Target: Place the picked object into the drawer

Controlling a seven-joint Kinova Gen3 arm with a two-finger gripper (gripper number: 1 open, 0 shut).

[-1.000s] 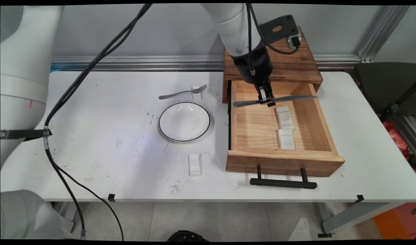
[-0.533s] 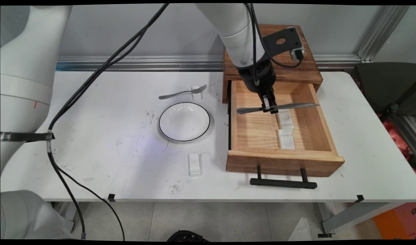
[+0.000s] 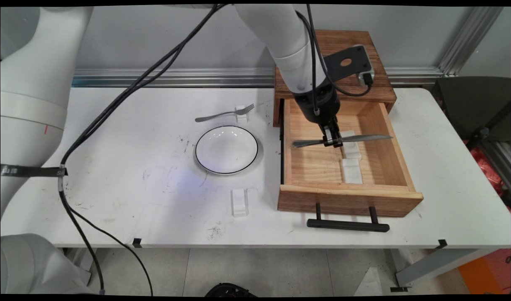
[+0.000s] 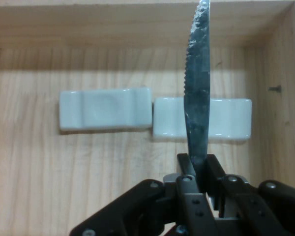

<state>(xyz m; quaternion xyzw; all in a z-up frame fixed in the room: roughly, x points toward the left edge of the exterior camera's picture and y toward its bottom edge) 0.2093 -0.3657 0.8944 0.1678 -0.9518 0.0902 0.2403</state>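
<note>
My gripper (image 3: 333, 141) (image 4: 200, 172) is shut on a silver table knife (image 3: 366, 137) (image 4: 197, 98) and holds it level, crosswise over the open wooden drawer (image 3: 389, 150). The serrated blade points to the drawer's right side, the handle to its left. Two white cutlery rests lie end to end on the drawer floor. The near rest is under the blade; the far rest lies beside it. The knife hangs well above the near rest, apart from it.
The drawer juts from a wooden box (image 3: 343, 42) at the back, its black handle (image 3: 348, 225) toward the table's front. Left of it sit a white black-rimmed plate (image 3: 226, 149), a fork (image 3: 222, 113) on a white rest, and another white rest (image 3: 239, 202).
The gripper has carried the knife downward and toward the drawer's front, from above the drawer's back to well above the near rest. Nothing else moved.
</note>
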